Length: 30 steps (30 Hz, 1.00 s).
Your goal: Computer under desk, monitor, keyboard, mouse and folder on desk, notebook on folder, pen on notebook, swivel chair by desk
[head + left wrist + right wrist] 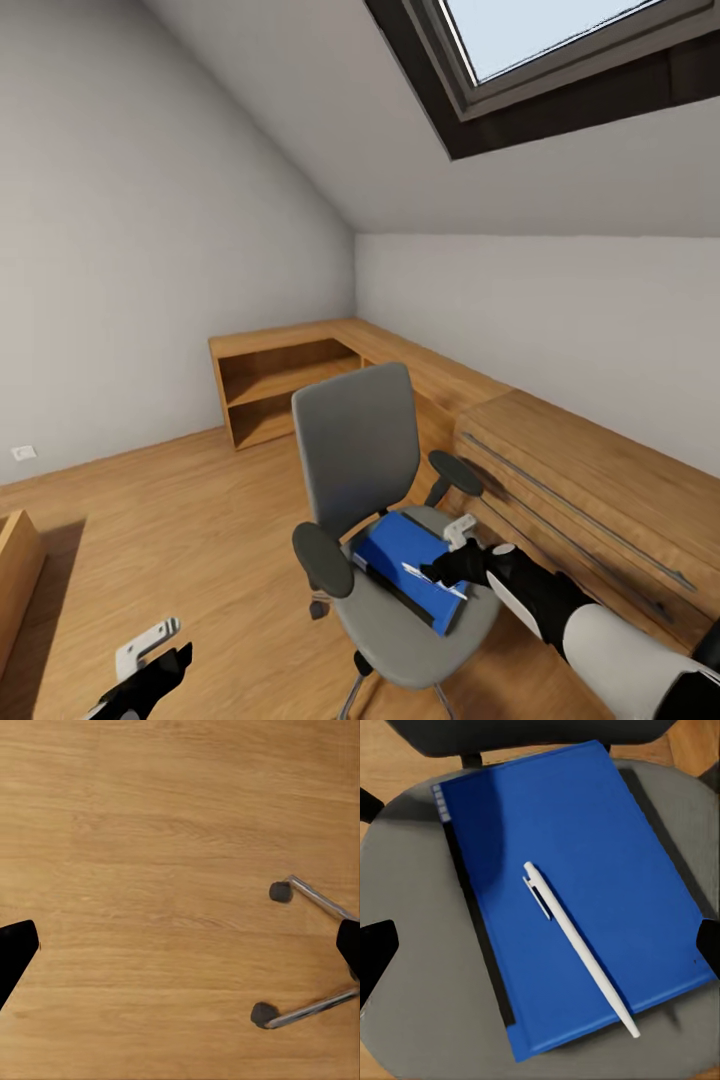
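Observation:
The swivel chair [360, 450] stands mid-room with its grey seat [405, 870] facing me. On the seat lies the blue folder [405, 565] [570, 870], and a white pen [432, 580] [577, 945] rests on top of it. A dark flat edge [472, 907] runs along one side of the folder; it is the folder's spine. My right gripper [452, 553] [540, 945] hovers open just above the folder and pen. My left gripper [155, 650] [180, 945] hangs open over bare floor beside the chair's chrome legs [319, 900]. The desk, computer, monitor, keyboard and mouse are out of view.
Light wooden low cabinets line the walls: an open-shelf unit [270, 385] at the back and a drawer unit [590, 490] close behind the chair on the right. Another wooden piece [15, 570] stands at the left edge. Wood floor [180, 520] lies left of the chair.

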Tool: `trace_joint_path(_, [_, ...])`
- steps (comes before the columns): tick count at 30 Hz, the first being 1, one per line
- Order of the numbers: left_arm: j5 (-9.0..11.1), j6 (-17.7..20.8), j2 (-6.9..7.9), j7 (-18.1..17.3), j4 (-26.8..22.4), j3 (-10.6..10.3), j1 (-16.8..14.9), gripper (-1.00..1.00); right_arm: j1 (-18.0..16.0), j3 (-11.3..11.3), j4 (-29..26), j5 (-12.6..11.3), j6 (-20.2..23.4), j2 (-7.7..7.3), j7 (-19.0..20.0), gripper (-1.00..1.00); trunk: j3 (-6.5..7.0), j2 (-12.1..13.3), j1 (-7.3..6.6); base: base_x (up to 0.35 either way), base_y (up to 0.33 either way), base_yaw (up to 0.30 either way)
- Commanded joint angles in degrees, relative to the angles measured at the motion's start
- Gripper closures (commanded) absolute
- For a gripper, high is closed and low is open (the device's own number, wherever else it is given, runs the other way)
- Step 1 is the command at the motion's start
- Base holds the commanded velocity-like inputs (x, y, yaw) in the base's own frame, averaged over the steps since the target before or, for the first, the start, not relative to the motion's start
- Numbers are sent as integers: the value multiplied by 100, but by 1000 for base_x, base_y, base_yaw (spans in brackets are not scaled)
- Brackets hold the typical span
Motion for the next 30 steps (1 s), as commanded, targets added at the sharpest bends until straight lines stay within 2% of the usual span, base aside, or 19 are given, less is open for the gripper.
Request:
trace_joint_path(1, [31, -18, 4, 29, 0, -4, 1, -100, -5, 4, -14, -51, -118, -34, 24, -100, -25, -45, 23, 0, 0, 0])
trace_joint_path(3, [1, -55, 16, -17, -9, 0, 4, -100, -10, -193, -12, -64, -390, -98, 392, -100, -61, -126, 67, 0, 0, 0])
trace_joint_path(5, [-11, -70, 39, -187, -51, 2, 21, -100, -26, -543, -8, -67, -503, -132, 674, -100, -97, -206, 110, 0, 0, 0])
trace_joint_path(6, [-17, -74, 147, -743, -238, 3, 152, -100, -167, -994, 11, -63, -474, -146, 808, -100, -115, -246, 132, 0, 0, 0])
trace_joint_path(7, [-19, -73, 194, -922, -329, 4, 223, -100, -219, -1066, 15, -63, -410, -138, 817, -100, -133, -286, 154, 0, 0, 0])
trace_joint_path(8, [-21, -73, 216, -994, -376, 4, 259, -100, -238, -1092, 17, -63, -371, -131, 816, -100, -151, -326, 176, 0, 0, 0])
trace_joint_path(11, [-21, -65, 296, -1232, -641, 4, 422, -100, -299, -1159, 93, -58, -105, 19, 525, -100, -205, -447, 242, 0, 0, 0])
trace_joint_path(15, [-20, -57, 289, -1267, -756, -1, 467, -100, -308, -1135, 127, -44, -13, 66, 343, -100, -276, -607, 330, 0, 0, 0])
trace_joint_path(30, [-4, -32, 294, -1271, -769, 3, 498, -100, -312, -1142, 133, -50, 40, 73, 288, -100, -546, -1209, 660, 0, 0, 0])
